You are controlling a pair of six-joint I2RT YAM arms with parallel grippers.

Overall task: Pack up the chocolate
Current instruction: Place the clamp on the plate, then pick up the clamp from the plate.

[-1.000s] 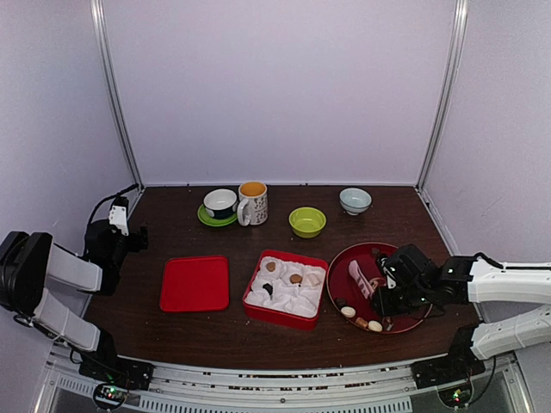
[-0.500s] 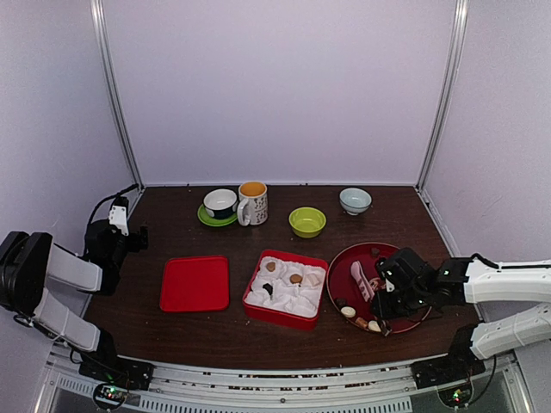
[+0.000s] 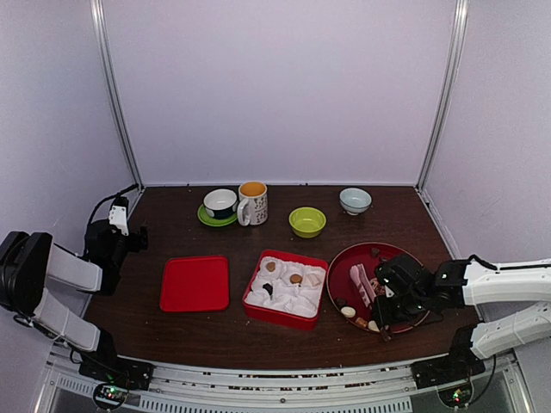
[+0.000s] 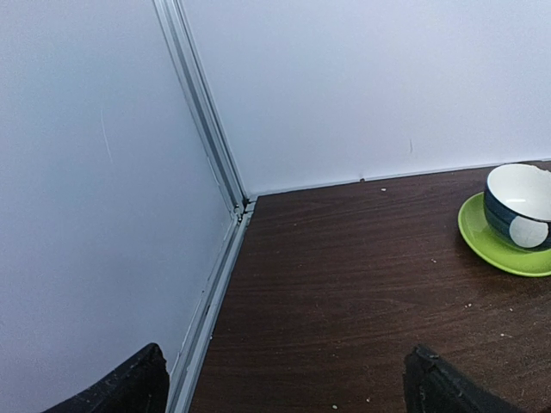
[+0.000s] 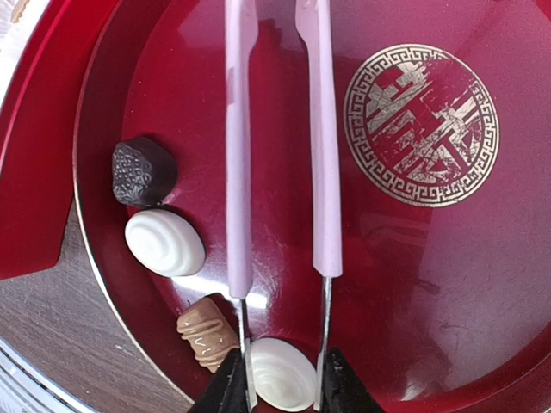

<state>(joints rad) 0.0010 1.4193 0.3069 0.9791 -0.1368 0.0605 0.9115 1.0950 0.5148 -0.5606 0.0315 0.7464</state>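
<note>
Top external view shows the right jaws low over the near part of the red plate (image 3: 344, 274), at the right side of the counter (image 3: 172, 224). Right wrist view confirms the grip: the right jaws are closed narrowly on the pink-handled tongs (image 5: 318, 129), one black fingertip (image 5: 225, 391) pressing against each metal leg. The tong tips stand on either side of a cream-white oval chocolate (image 5: 280, 377) at the near rim of the plate; whether they touch it cannot be told. Three further chocolates lie on the plate just left of the tongs (in a curve along the rim): a ridged tan piece (image 5: 205, 334), a white oval piece (image 5: 165, 243) and a dark brown piece (image 5: 144, 170). A gold emblem (image 5: 420, 125) marks the plate centre. Left of the plate, the red box (image 3: 284, 317) with its white liner (image 3: 288, 301) holds several chocolates in separate pockets, among them a tan one (image 3: 270, 267) and a caramel one (image 3: 295, 278). The flat red lid (image 3: 195, 283) lies beside the box on its left, apart from it. Along the back of the counter stand a cup (image 3: 220, 202) on a green saucer (image 3: 207, 218), a mug (image 3: 253, 203), a green bowl (image 3: 307, 222) and a pale bowl (image 3: 355, 200). Left wrist view: the left jaws stand wide apart and hold nothing, above the counter near the left wall (image 4: 86, 172), with the cup and saucer ahead to the right.
</note>
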